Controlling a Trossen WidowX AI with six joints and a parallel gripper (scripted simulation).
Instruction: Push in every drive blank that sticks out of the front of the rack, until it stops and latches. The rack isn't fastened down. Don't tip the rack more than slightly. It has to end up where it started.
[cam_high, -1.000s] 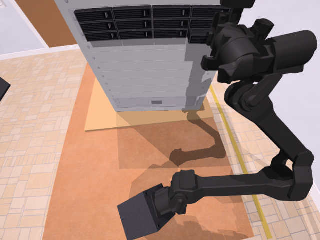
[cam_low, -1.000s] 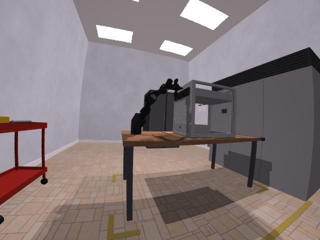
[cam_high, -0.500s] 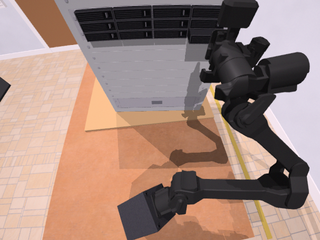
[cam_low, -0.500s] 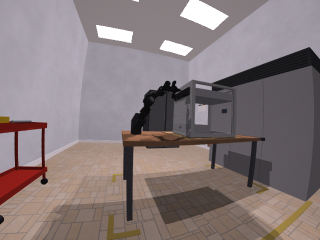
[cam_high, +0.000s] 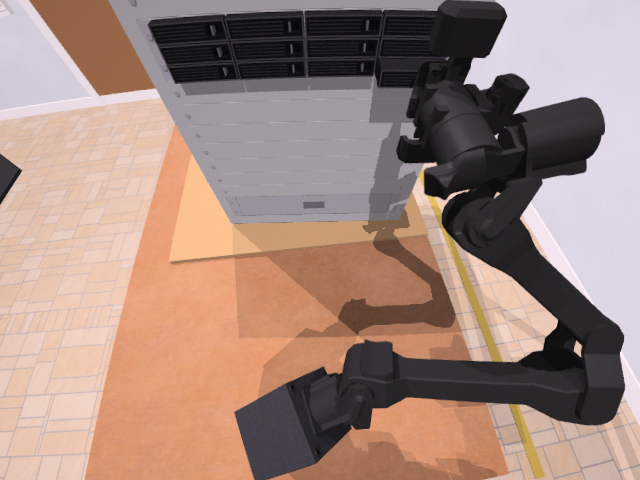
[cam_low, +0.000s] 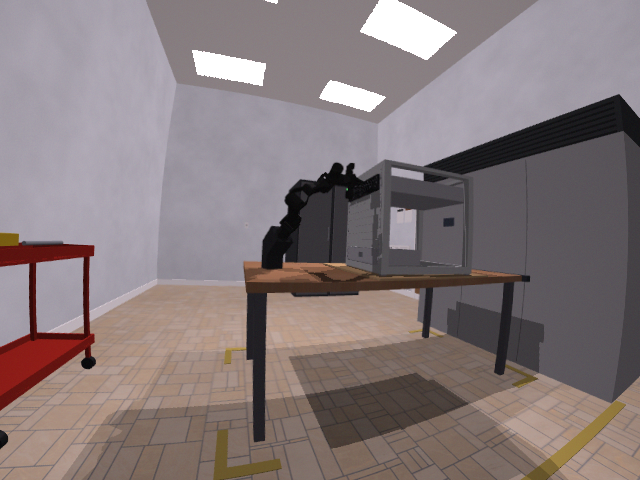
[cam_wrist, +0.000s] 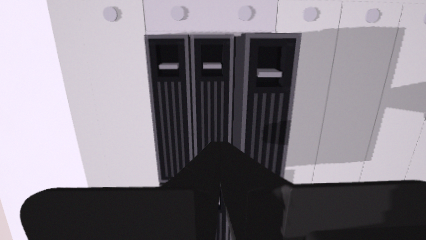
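Note:
The grey rack stands on a light pad on the wooden table and also shows in the exterior view. Several black drive blanks fill its top rows. The bottom blank of the right column sticks out further than the others; in the wrist view it is the larger right one. The two beside it sit flush. My gripper is shut and empty. It is just in front of the right column, its tip between the middle blank and the protruding one, apart from them as far as I can tell.
My arm's base sits at the table's near side, with the elbow out to the right. The light pad reaches out past the rack's front. A red cart and grey cabinets stand off the table.

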